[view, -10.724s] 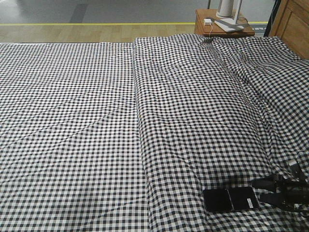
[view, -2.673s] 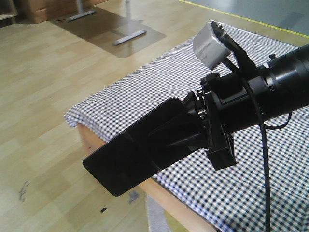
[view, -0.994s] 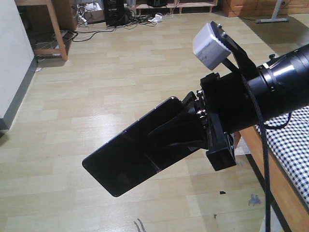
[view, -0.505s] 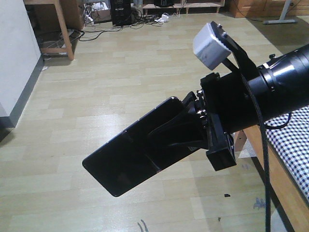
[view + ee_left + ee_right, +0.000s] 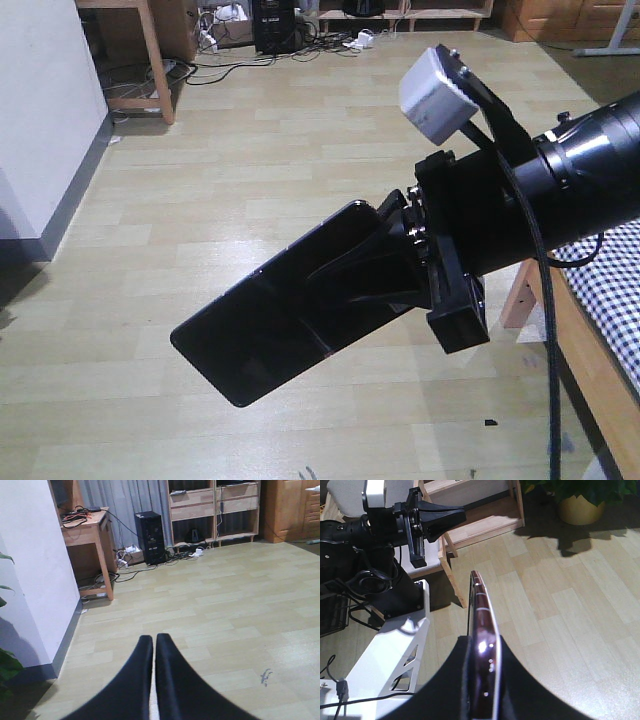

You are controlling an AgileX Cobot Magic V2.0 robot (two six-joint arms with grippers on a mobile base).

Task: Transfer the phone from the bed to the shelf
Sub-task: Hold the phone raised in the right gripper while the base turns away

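The glossy black phone [image 5: 265, 330] hangs in the air over the wooden floor, with my right gripper [image 5: 345, 275] shut on its near end. In the right wrist view the phone [image 5: 479, 602] stands edge-on between the black fingers [image 5: 520, 680], pinkish rim showing. A corner of the checked bed [image 5: 612, 300] with its wooden frame sits at the right edge, behind the arm. My left gripper [image 5: 154, 639] is shut with nothing in it, aimed across the floor. The wooden shelf [image 5: 216, 507] stands against the far wall.
A wooden desk [image 5: 92, 530] with cables and a black computer tower [image 5: 149, 537] stand left of the shelf. A white wall corner [image 5: 40, 120] is on the left. Pale wooden boards [image 5: 485, 520] and a potted plant [image 5: 580, 502] lie beyond my left gripper [image 5: 455, 515].
The front view has swung across the room: desk and wall slid right in the picture, and less of the bed shows. The phone stays fixed in my right gripper.
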